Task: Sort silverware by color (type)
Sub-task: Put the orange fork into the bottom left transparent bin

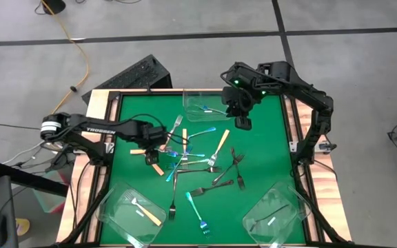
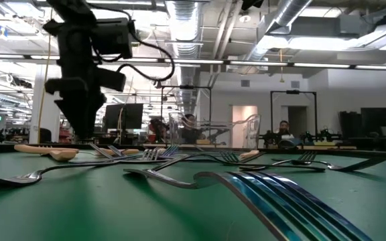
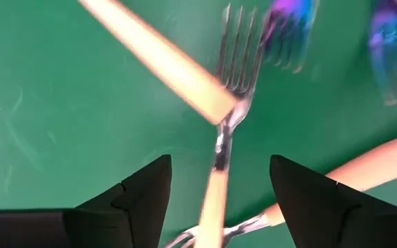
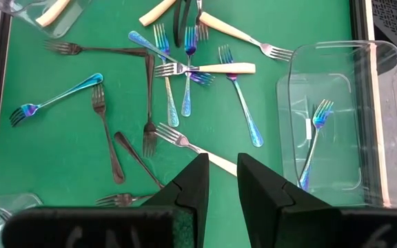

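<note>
Holding one blue fork (image 4: 313, 141), the far tub (image 4: 336, 62) sits below the empty, narrowly parted right gripper (image 4: 218, 180).

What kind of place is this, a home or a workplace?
Probably a lab or open office: bare ceiling ducts, monitors on desks behind the table, and two robot arms sorting forks.

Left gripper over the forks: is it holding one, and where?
No. The left gripper is open astride a cream-handled fork, at its neck, not clamping it.
</note>
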`<action>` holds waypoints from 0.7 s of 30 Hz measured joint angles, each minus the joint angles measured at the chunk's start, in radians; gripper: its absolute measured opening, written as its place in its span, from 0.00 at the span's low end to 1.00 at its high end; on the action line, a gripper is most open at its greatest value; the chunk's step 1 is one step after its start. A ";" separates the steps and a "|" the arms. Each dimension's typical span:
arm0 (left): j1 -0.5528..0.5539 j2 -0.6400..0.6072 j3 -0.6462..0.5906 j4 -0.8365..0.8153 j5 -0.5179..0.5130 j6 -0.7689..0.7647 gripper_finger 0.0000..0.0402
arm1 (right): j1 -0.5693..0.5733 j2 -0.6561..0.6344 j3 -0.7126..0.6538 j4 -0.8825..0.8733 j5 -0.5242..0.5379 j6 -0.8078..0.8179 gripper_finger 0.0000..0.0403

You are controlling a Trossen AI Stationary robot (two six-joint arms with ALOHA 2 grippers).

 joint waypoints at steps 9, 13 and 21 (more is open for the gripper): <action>-0.001 -0.001 -0.099 0.095 0.007 0.012 0.58 | 0.000 0.000 0.000 0.000 0.000 0.004 0.24; 0.000 0.004 -0.127 0.121 0.008 0.012 0.58 | 0.000 0.000 0.000 0.000 0.000 0.016 0.24; 0.003 -0.002 -0.183 0.174 0.055 -0.015 0.51 | 0.000 0.000 0.000 0.000 0.000 0.018 0.24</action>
